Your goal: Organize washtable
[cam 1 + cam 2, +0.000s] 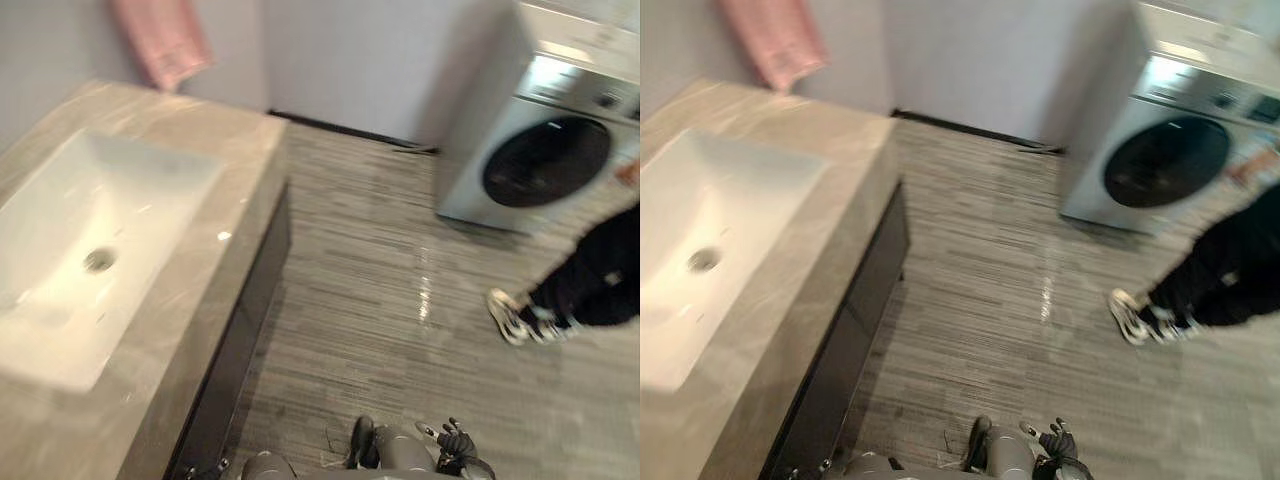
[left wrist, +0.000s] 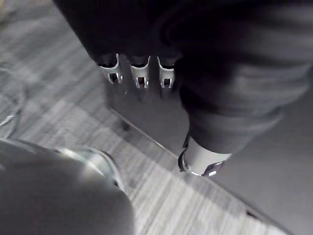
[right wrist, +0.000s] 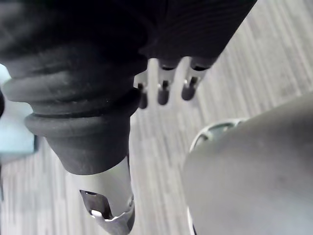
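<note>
The striped grey floor [image 1: 400, 300] takes the middle and right of the frame. The stone washtable [image 1: 230, 150] lies along the left, with a white sink [image 1: 140, 190] in it. A washing machine [image 1: 540, 150] stands upper right, with a person [image 1: 600, 270] below it. A pink towel [image 1: 165, 40] hangs upper left. The right hand [image 1: 455, 443], bottom centre, and the left hand [image 2: 139, 78] hang loose-fingered, holding nothing.
</note>
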